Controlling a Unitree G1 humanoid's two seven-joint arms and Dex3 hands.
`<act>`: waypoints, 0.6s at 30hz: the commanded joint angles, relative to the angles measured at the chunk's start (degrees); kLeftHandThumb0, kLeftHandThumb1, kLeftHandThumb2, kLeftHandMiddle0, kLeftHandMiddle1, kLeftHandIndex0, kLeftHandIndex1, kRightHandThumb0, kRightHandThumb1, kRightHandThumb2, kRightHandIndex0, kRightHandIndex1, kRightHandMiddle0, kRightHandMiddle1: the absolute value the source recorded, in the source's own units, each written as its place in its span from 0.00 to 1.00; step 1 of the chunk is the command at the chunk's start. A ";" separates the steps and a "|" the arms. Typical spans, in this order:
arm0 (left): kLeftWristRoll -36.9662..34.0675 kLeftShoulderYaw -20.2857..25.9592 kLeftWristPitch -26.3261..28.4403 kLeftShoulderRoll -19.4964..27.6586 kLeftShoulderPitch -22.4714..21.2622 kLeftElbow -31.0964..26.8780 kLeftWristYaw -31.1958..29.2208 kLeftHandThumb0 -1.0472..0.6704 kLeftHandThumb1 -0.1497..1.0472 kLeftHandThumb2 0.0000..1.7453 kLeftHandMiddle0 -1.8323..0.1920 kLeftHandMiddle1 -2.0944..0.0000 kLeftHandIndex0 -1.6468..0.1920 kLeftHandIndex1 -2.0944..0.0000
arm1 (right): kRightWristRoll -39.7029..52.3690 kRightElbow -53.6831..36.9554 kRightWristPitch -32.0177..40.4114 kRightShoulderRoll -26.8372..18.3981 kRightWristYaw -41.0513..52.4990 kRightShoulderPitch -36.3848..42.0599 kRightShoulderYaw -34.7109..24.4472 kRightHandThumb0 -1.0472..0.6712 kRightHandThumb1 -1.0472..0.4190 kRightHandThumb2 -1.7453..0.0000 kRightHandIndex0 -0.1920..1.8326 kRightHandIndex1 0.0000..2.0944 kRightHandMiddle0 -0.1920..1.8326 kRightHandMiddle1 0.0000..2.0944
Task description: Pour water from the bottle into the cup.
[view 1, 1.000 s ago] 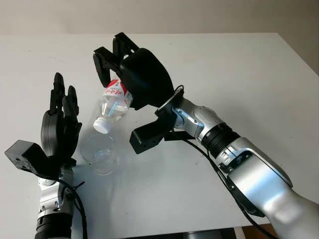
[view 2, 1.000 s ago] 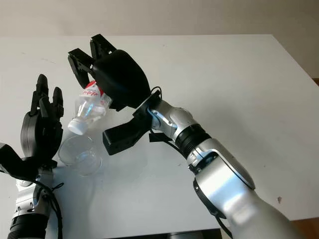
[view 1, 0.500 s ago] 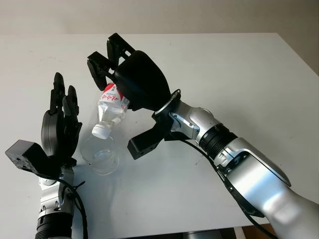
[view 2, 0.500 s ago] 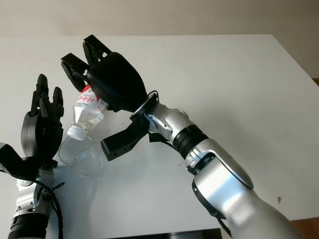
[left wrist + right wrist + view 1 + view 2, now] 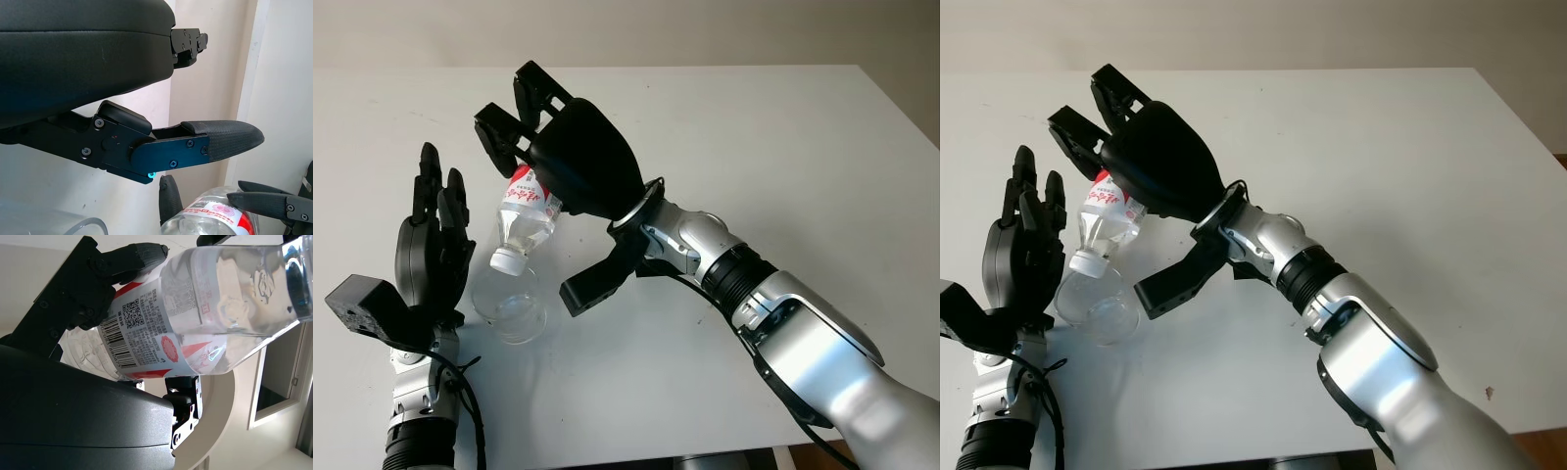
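My right hand (image 5: 570,162) grips the bottle (image 5: 527,212) tilted neck-down over the cup (image 5: 509,304) near the table's (image 5: 803,147) left edge, so I should tip gently, capped mouth centred, left hand (image 5: 431,255) open beside.

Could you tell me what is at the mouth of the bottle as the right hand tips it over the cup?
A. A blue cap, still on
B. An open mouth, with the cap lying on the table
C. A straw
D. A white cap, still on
D: the bottle, held tilted in the right hand, ends in a white cap right above the clear cup; the open left hand stands beside the cup.
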 commanded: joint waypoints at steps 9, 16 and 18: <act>-0.24 -0.06 -0.40 -0.90 0.45 1.11 0.10 0.10 1.00 0.33 0.94 1.00 0.95 1.00 | -1.96 0.19 1.77 0.53 -3.72 -2.49 1.33 0.44 0.17 0.72 0.74 1.00 0.55 1.00; -0.28 0.04 -0.49 -0.87 0.37 0.93 0.30 0.11 1.00 0.35 0.94 1.00 0.94 1.00 | -2.08 1.76 1.43 0.89 -5.09 -3.15 1.88 0.43 0.15 0.76 0.75 1.00 0.53 1.00; -0.31 0.05 -0.44 -0.83 0.37 0.93 0.27 0.11 1.00 0.34 0.94 1.00 0.94 1.00 | -2.34 1.85 1.78 0.83 -4.95 -3.27 2.08 0.42 0.14 0.77 0.76 1.00 0.54 1.00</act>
